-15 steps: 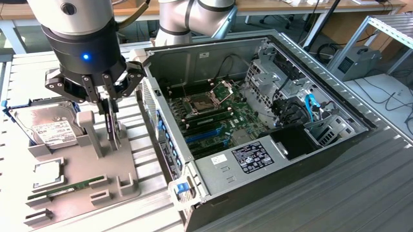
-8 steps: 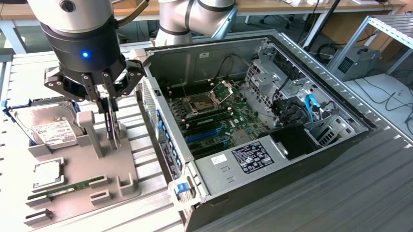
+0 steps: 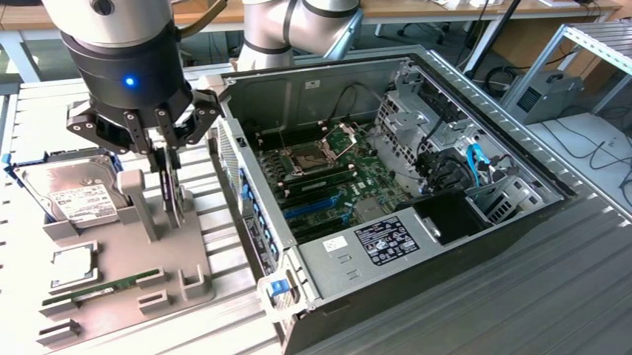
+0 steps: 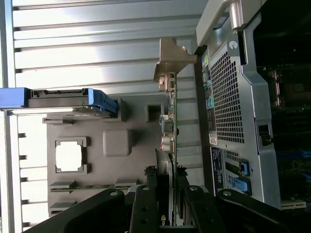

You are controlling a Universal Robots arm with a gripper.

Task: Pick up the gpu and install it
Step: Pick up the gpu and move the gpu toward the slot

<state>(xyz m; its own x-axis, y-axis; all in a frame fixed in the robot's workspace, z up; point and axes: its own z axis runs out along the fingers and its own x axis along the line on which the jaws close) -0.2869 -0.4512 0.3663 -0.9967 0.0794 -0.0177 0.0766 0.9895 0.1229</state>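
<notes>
While I watch remotely, the end effector (image 3: 168, 151) is pinching the gpu (image 3: 174, 194) at its near end, just outside the open computer case (image 3: 296, 255), on the exterior view's left of it and over the grey fixture (image 3: 148, 266). The card hangs edge-on, long axis pointing straight away from the end effector, silver bracket (image 4: 171, 58) at the far end. It sits apart from the case's blue slots (image 3: 308, 211); I cannot tell whether it is free of the fixture.
</notes>
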